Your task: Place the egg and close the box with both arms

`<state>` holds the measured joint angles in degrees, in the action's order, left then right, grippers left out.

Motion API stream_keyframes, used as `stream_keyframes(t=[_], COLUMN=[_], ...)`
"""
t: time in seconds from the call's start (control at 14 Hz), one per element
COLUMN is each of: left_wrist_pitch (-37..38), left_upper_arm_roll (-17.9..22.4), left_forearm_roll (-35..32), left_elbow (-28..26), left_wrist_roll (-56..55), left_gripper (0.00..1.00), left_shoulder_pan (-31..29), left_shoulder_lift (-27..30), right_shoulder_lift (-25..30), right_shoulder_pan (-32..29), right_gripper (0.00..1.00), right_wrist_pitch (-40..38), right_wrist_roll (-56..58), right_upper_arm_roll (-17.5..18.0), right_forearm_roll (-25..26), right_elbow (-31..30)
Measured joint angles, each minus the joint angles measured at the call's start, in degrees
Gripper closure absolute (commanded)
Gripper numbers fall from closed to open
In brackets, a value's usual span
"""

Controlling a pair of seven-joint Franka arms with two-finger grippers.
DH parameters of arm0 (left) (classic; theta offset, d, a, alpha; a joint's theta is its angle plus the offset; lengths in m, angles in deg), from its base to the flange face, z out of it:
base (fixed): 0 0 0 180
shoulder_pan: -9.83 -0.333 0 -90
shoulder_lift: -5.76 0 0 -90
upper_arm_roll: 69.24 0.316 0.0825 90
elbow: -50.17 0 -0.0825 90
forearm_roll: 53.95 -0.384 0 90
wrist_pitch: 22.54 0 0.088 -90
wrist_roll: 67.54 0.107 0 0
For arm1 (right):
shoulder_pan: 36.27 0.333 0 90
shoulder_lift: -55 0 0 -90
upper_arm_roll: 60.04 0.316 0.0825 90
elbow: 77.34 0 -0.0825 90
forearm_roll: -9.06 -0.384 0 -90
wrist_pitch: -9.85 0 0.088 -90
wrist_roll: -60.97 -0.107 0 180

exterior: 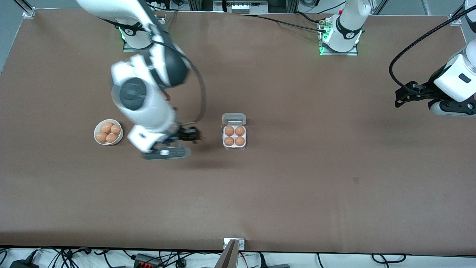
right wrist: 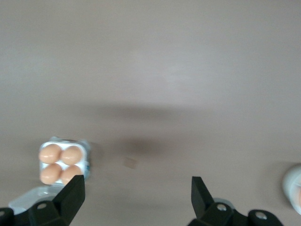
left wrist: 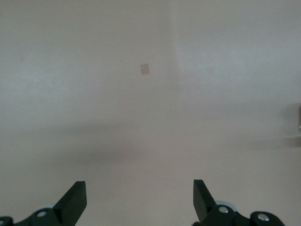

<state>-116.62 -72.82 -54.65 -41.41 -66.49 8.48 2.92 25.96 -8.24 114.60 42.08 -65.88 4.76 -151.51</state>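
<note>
The clear box (exterior: pixel 234 147) stands mid-table with its lid (exterior: pixel 234 119) open and lying flat on the side toward the robots' bases. Each of its four cells holds a tan-orange egg (exterior: pixel 229 131); I cannot tell which is the task's egg. The box also shows in the right wrist view (right wrist: pixel 87 157). My right gripper (exterior: pixel 195 134) is open and empty, in the air between the bowl and the box; its wrist view shows the same (right wrist: pixel 136 197). My left gripper (exterior: pixel 399 97) waits open and empty over bare table at the left arm's end, as its wrist view shows (left wrist: pixel 139 200).
A round white bowl (exterior: pixel 97 128) with several more eggs sits toward the right arm's end of the table; its rim shows in the right wrist view (right wrist: pixel 290 181). A small dark mark (exterior: pixel 356 180) lies on the brown table, nearer the front camera.
</note>
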Motion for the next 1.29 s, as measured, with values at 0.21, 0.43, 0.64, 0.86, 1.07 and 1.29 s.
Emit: stream_keyframes(t=[0.21,0.43,0.64,0.86,1.07,1.29], left_wrist_pitch=[0.0,-0.9,-1.9,-1.0,1.5,5.0], left_upper_arm_roll=[-0.1,0.0,0.4,0.4,0.2,-0.2], left_forearm_roll=[0.0,2.2,2.3,2.3,2.3,2.3], left_elbow=[0.0,0.0,0.0,0.1,0.3,0.4], left_wrist_roll=[-0.1,-0.9,-0.9,1.9,2.8,2.8], left_gripper=[0.0,0.0,0.48,0.92,0.99,0.98], left_shoulder_pan=[0.1,-0.1,-0.2,-0.1,0.0,0.3], left_shoulder_lift=[0.0,0.0,0.0,0.0,0.0,0.0], right_shoulder_lift=[4.1,6.3,7.7,8.6,9.7,10.6], right_shoulder_pan=[-4.1,-8.3,-10.5,-12.2,-13.7,-17.8], right_gripper=[0.0,0.0,0.0,0.0,0.0,0.0], right_wrist_pitch=[-5.6,-7.0,-7.1,-7.2,-8.0,-8.2], right_wrist_roll=[3.1,6.3,10.4,11.1,11.4,13.8], right_upper_arm_roll=[-1.6,-2.6,-4.9,-8.0,-8.3,-6.3], right_forearm_roll=[0.0,0.0,0.3,0.3,0.3,0.3], right_elbow=[-0.2,-0.2,-0.3,-0.3,-0.3,-0.3])
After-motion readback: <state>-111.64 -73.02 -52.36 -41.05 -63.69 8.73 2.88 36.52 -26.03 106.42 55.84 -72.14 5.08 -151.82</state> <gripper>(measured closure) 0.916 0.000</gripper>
